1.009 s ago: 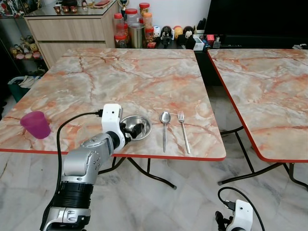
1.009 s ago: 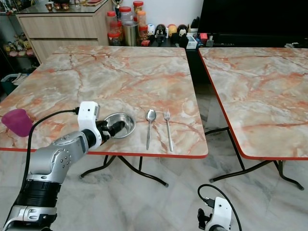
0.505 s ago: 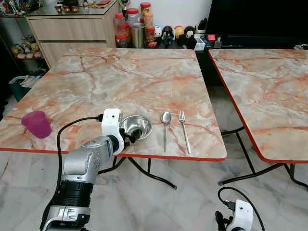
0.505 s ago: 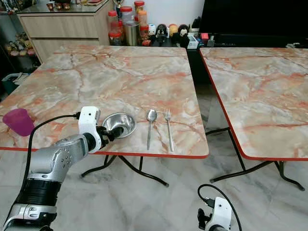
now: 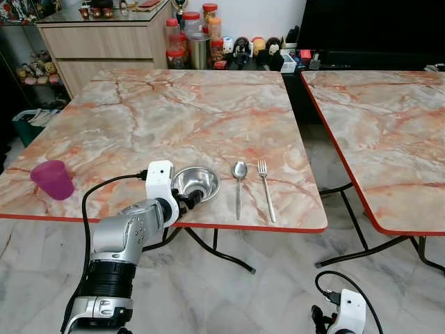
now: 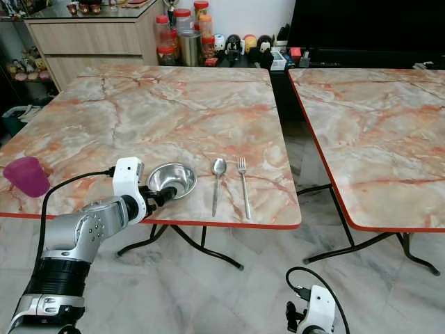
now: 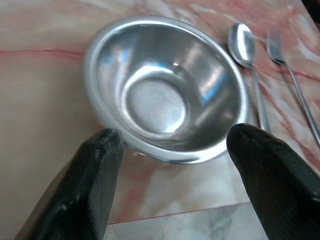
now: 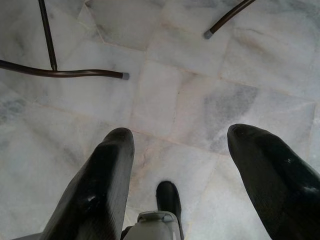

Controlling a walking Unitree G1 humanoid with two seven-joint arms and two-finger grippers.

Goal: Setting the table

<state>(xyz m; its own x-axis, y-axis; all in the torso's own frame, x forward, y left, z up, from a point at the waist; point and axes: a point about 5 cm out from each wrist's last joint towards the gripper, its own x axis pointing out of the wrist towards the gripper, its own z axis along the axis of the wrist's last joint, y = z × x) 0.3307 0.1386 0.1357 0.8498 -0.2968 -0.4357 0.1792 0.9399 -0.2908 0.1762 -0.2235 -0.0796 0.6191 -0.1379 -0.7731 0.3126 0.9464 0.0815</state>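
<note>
From where I stood, the fingertips of the left gripper were hard to make out, a small dark shape against the near rim of the steel bowl; its wrist camera showed more, the two black fingers spread wide with the bowl just beyond them and nothing between them. Whether a fingertip touched the rim I could not tell. The right gripper hung well above the floor, its arm cut off at the bottom of the picture, its fingers parted over pale marble tiles and a table's dark metal feet.

The bowl sat near the front edge of the marble table, with the spoon just beside it and the fork beyond the spoon, the two lying side by side. A purple cup stood well apart at the table's left edge.

A second earlier the fingers had been a little higher by the bowl; now they had come down slightly at its near side, and the bowl lay as it had.
</note>
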